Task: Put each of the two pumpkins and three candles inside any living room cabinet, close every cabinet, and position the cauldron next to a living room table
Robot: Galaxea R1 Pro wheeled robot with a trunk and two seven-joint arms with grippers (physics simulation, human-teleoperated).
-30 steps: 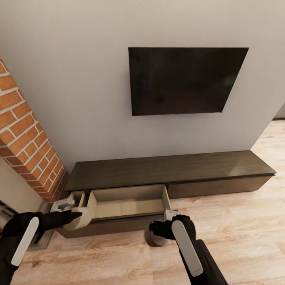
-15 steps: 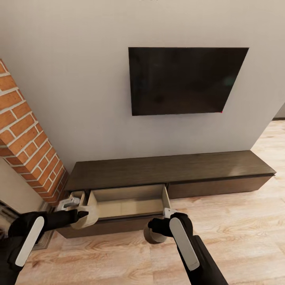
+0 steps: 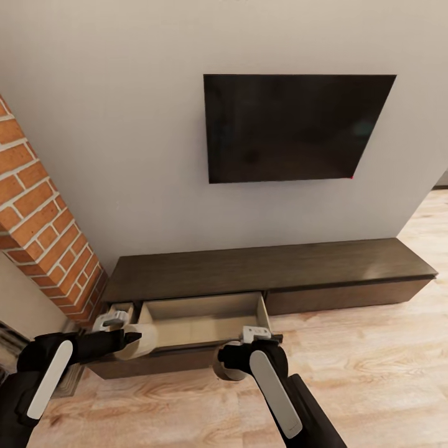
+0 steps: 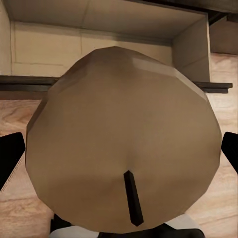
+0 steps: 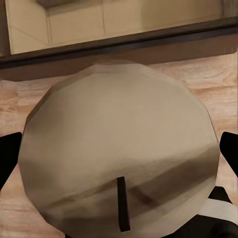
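Observation:
The cabinet [image 3: 267, 267] stands against the wall, and one of its drawers [image 3: 199, 317] is pulled out, showing a pale bare interior. My left gripper [image 3: 129, 341] is shut on a grey-beige candle [image 3: 138, 343] at the drawer's front left corner. The left wrist view has that candle [image 4: 121, 144] close up, wick toward the camera, with a black finger [image 4: 10, 158] at either side. My right gripper [image 3: 228, 364] is shut on a second candle [image 3: 224, 372], held over the floor just in front of the drawer's front panel. In the right wrist view, this candle [image 5: 119, 144] sits between the fingers [image 5: 229, 153].
A black TV [image 3: 292, 127] hangs on the wall above the cabinet. A brick column [image 3: 37, 230] rises at the left, close to my left arm. A small side compartment [image 3: 121, 309] stands open left of the drawer. Pale wood floor [image 3: 373, 373] stretches to the right.
My right gripper has carried its candle left and a little closer to the drawer front. The left gripper edged right with its candle. The head camera shifted slightly.

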